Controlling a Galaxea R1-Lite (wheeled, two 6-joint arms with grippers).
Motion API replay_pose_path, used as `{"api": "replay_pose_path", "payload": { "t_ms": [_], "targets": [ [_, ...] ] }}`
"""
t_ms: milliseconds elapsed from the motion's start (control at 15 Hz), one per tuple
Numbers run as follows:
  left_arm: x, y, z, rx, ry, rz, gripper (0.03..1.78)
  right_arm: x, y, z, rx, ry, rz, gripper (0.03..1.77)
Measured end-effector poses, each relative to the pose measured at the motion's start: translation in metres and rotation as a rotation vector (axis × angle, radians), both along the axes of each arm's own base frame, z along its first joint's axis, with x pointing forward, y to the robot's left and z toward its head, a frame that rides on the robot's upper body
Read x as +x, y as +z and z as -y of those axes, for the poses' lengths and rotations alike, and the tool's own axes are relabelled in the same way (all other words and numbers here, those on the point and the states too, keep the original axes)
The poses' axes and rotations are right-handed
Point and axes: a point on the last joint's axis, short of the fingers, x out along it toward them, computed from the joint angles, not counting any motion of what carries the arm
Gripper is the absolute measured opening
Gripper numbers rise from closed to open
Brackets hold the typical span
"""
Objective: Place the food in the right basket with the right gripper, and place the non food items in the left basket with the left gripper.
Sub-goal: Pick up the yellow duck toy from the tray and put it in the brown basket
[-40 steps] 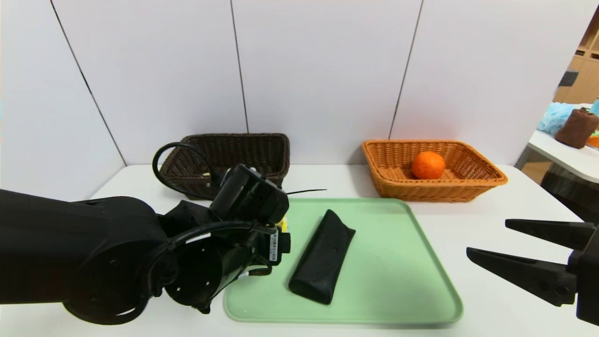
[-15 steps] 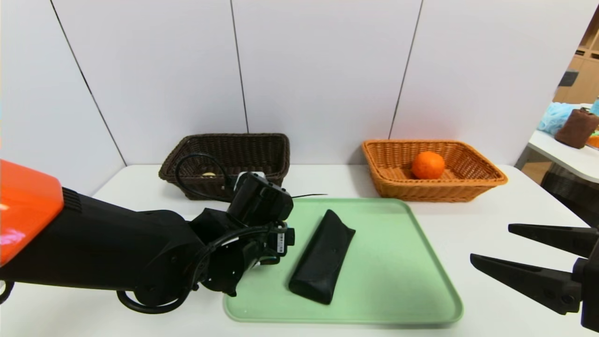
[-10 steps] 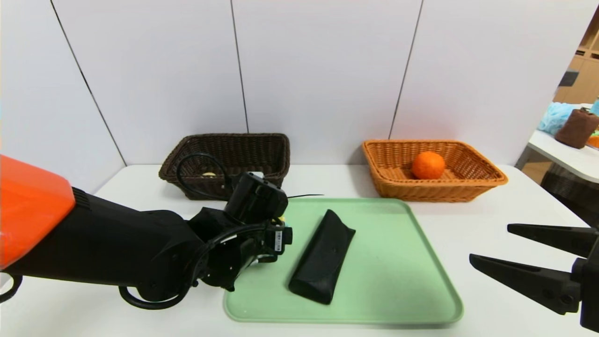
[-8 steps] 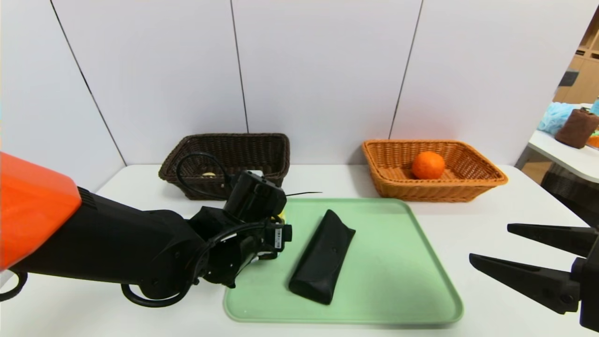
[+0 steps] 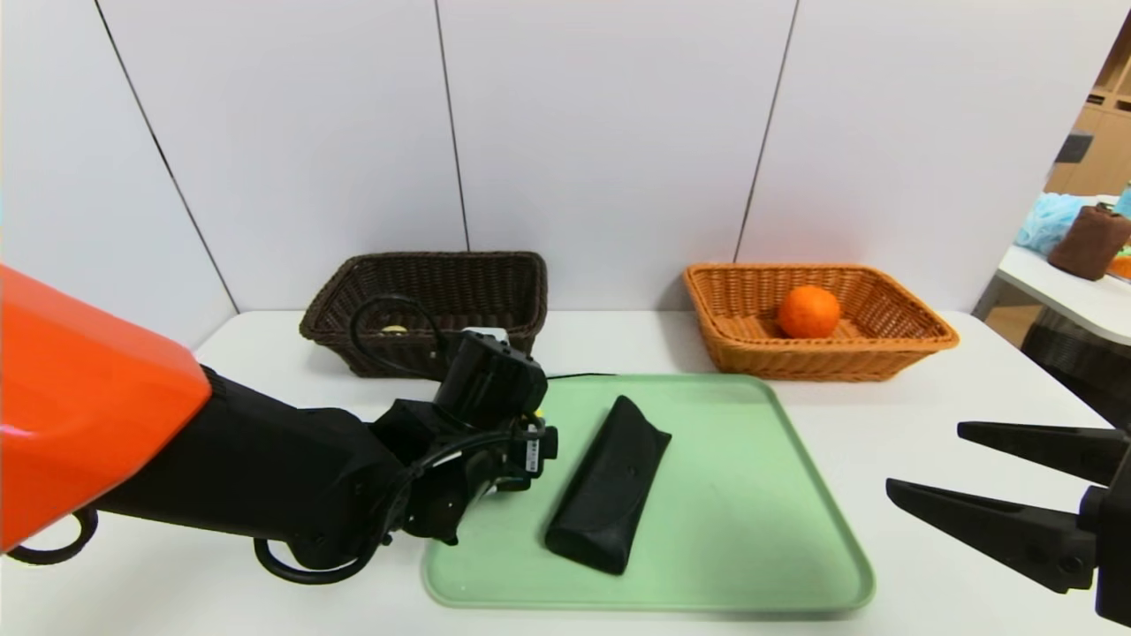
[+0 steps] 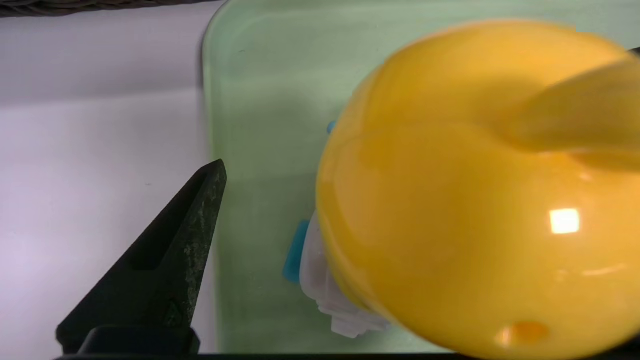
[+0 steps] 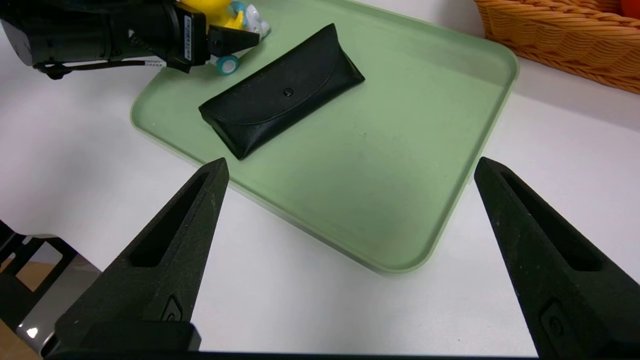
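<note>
The yellow duck toy (image 6: 475,200) on white-and-blue wheels stands at the green tray's left edge. My left gripper (image 6: 427,106) is open around it. One finger (image 6: 190,235) is clear of its side and the other is hidden behind the duck. The black pouch (image 5: 608,484) lies slantwise on the tray. The orange (image 5: 808,311) sits in the tan right basket (image 5: 919,340). A pale bit of the spoon (image 5: 394,329) shows in the dark left basket (image 5: 495,283). My right gripper (image 5: 922,454) hangs open and empty over the table at the right.
The green tray (image 5: 751,495) fills the table's middle, in front of both baskets. My left arm's black forearm and cable (image 5: 389,327) hide the tray's left edge. A side table with cloths (image 5: 1087,238) stands at the far right.
My left arm has reached further forward and slightly right, bringing its wrist lower over the duck. The right gripper, pouch and orange have not moved.
</note>
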Motion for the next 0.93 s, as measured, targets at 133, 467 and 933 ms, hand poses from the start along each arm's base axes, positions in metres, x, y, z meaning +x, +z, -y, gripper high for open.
{"api": "replay_pose_path", "payload": {
  "t_ms": [133,467,933],
  "targets": [
    [0.002,-0.006,0.001,0.000,-0.002,0.007,1.69,0.000,0.000,0.000,0.000,0.001,0.002,1.69],
    [0.003,-0.013,-0.001,0.016,0.001,-0.005,1.60,0.000,0.000,0.000,-0.001,0.002,0.003,1.69],
    [0.004,-0.015,-0.004,0.015,0.004,0.014,0.86,0.000,0.000,0.000,-0.002,0.004,0.002,1.69]
  ]
}}
